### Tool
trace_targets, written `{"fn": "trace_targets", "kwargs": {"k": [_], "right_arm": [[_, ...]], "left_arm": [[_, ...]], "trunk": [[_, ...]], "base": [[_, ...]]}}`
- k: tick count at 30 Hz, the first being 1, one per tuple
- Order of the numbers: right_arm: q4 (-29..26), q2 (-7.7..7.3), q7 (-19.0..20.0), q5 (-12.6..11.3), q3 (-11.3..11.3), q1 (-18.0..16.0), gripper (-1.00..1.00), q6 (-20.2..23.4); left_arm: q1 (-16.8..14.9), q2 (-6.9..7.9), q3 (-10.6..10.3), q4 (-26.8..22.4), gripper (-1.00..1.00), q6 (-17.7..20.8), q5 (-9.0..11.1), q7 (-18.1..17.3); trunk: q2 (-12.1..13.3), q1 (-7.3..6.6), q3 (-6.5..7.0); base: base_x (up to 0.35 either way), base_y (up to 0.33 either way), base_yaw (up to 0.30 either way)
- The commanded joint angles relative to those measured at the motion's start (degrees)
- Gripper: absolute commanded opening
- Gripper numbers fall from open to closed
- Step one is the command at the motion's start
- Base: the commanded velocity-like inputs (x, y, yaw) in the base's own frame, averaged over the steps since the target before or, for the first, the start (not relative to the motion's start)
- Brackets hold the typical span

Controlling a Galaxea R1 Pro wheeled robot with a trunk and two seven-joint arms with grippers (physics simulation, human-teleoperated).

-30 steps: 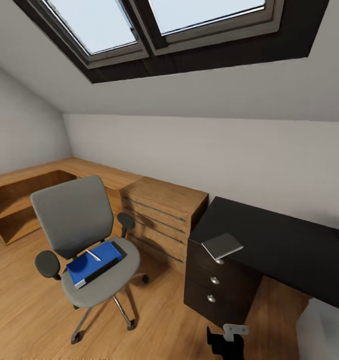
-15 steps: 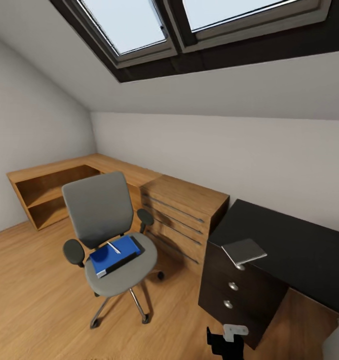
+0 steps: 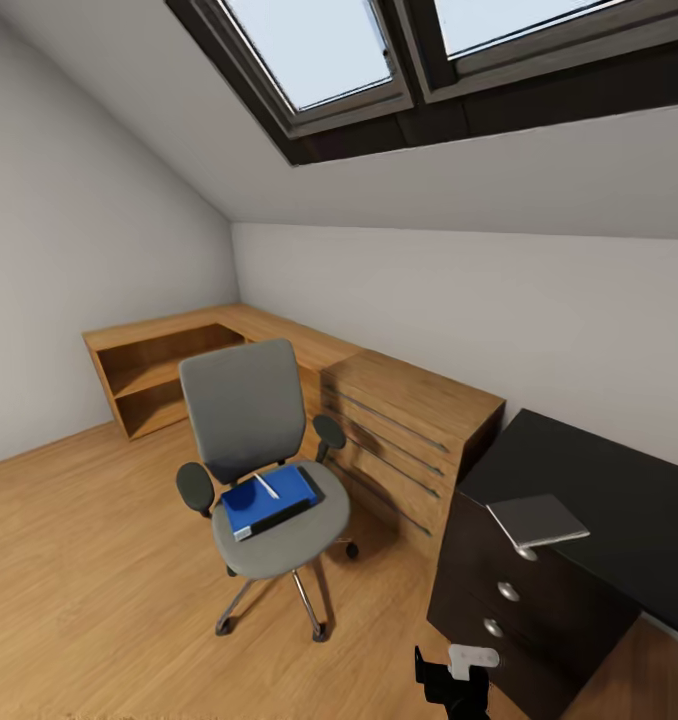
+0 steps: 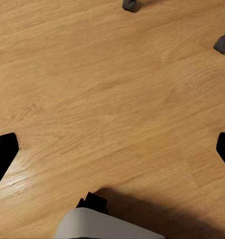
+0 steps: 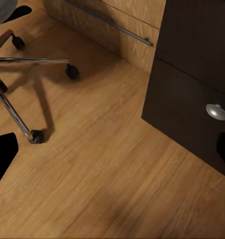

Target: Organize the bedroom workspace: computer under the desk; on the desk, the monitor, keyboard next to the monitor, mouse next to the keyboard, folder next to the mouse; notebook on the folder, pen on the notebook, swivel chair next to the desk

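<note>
The grey swivel chair (image 3: 247,420) stands on the wood floor, left of the desk. On its seat lies the blue folder (image 3: 271,500), and a thin pen (image 3: 267,486) rests on it. The black desk (image 3: 619,490) runs along the right, and a flat grey notebook (image 3: 537,520) sits on its near corner above the drawers. My left gripper (image 4: 112,149) hangs open over bare floor. My right gripper (image 5: 112,149) is open too, low between the chair's chrome base (image 5: 15,112) and the desk's drawer unit (image 5: 192,94). Computer, monitor, keyboard and mouse are out of view.
A low oak chest (image 3: 409,435) with bar handles stands between chair and desk. An oak shelf unit (image 3: 154,375) fills the far left corner under the sloped ceiling and skylights. Chair castors (image 4: 223,44) lie near my left gripper. Open floor spreads to the left.
The whole head view has swung to the left, so chair, chest and desk sit further right in the picture. None of the things themselves has moved.
</note>
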Motion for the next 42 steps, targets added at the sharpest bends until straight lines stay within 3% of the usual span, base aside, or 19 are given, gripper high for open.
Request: {"fn": "trace_targets", "kwargs": {"k": [1, 42], "right_arm": [[0.1, 0.01, -0.1, 0.32, -0.43, -0.06, 1.0, -0.25], [0.12, 0.01, -0.02, 0.4, -0.43, -0.05, 1.0, -0.43]], "left_arm": [[0.03, -0.03, -0.07, -0.11, 1.0, -0.23, 0.33, 0.1], [0.03, -0.17, -0.24, -0.11, 1.0, -0.98, -0.01, 0.1]], "trunk": [[-0.03, 0.0, -0.05], [-0.03, 0.0, -0.05]], "base": [[0.0, 0.0, 0.276], [0.0, 0.0, 0.269]]}}
